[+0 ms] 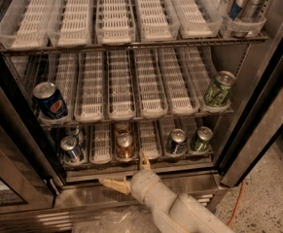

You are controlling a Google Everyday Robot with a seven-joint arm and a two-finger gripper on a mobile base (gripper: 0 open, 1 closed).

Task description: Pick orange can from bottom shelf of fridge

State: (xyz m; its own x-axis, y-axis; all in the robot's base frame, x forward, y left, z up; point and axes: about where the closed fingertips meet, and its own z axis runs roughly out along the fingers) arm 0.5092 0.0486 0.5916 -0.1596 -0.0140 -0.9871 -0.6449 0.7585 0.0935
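The orange can (125, 146) stands upright in a middle lane at the front of the bottom shelf (150, 155) of the open fridge (257, 106). A second copper-coloured can (123, 128) stands right behind it. My gripper (129, 172) is open and empty, just below and in front of the shelf's front edge. One finger (144, 160) points up beside the orange can's right side. The other finger (114, 184) reaches out to the left over the steel base. Neither finger touches the can.
On the bottom shelf also stand a silver-blue can (71, 149) at left, a dark can (176, 141) and a green can (201, 139) at right. The middle shelf holds a Pepsi can (50, 101) and a green can (219, 89). The glass door (9, 178) stands open at left.
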